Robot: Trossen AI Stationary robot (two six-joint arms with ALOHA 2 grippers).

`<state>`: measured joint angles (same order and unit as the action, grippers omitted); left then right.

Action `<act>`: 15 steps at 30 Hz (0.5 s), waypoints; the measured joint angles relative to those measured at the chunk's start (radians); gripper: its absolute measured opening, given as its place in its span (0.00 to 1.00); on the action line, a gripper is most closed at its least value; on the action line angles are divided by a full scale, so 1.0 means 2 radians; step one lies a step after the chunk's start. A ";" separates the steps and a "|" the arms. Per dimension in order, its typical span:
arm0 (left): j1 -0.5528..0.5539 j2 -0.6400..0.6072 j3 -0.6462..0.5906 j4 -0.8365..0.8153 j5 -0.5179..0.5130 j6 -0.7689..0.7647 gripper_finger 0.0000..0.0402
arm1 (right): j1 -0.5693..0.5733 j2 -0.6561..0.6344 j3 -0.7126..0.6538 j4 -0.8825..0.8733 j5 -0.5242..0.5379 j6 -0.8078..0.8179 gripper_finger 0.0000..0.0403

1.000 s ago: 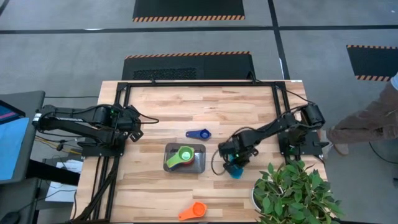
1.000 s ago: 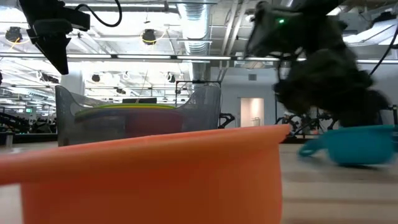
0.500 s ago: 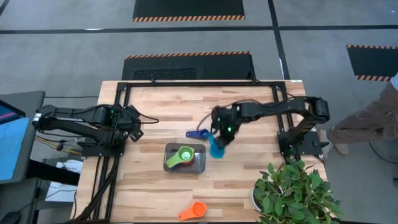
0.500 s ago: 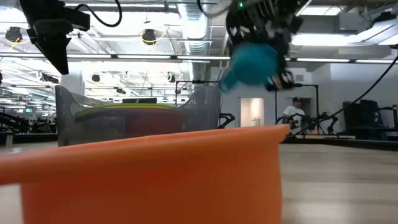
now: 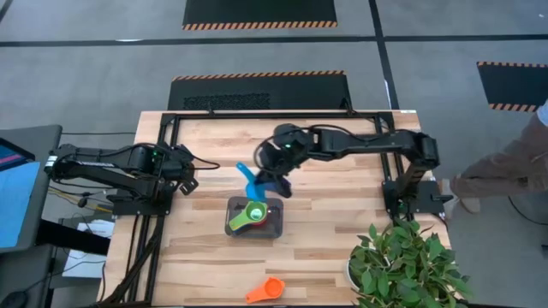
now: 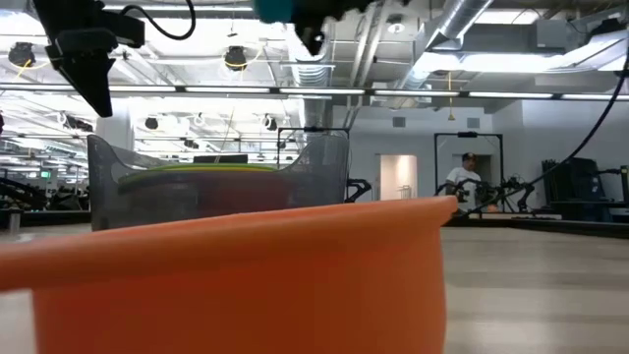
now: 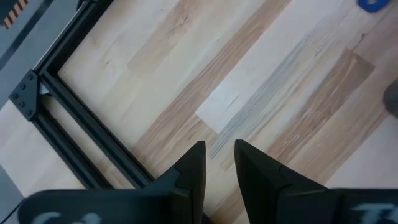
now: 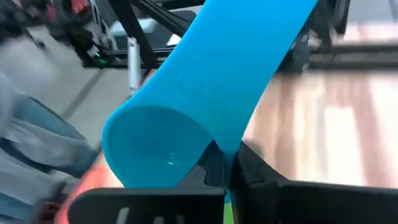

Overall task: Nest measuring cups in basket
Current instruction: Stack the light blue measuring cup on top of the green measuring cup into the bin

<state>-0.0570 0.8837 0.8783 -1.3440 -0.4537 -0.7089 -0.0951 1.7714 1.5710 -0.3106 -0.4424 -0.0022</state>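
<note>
My right gripper is shut on the light blue cup, high over the far side of the basket. In the low view that cup shows at the picture's top. The dark grey basket holds a green cup lying on top of others. An orange cup rests on the table near its near edge. A dark blue cup lies beyond the basket, mostly hidden under my right gripper in the high view. My left gripper waits at the table's left, slightly open. My right gripper pinches the light blue cup between its two fingers, at the edge beside the bowl. Whether that is the rim or the handle's root, I cannot tell. The cup is lifted clear and tilted, its hollow lying sideways.
A potted plant stands at the table's near right corner. A black frame runs along the far and left edges. Bare wood lies right of the basket. A person stands beyond the right edge.
My right gripper has lifted the light blue cup off the table beside the plant and carried it up and toward the left and far edges, to above the basket's far side. The cup has tipped on the way. My left arm has kept still.
</note>
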 joint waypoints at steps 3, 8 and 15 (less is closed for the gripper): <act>0.000 0.000 0.000 0.004 0.002 0.005 0.19 | -0.001 0.041 0.052 -0.022 0.002 -0.070 0.02; 0.000 0.000 0.000 0.004 0.002 0.005 0.19 | 0.000 0.102 0.142 -0.123 0.011 -0.181 0.02; 0.000 0.000 0.000 -0.019 -0.025 0.032 0.19 | 0.021 0.167 0.211 -0.231 0.067 -0.302 0.02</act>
<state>-0.0574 0.8837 0.8787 -1.3815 -0.5046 -0.6457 -0.0530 2.1057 1.9922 -0.7718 -0.3076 -0.6071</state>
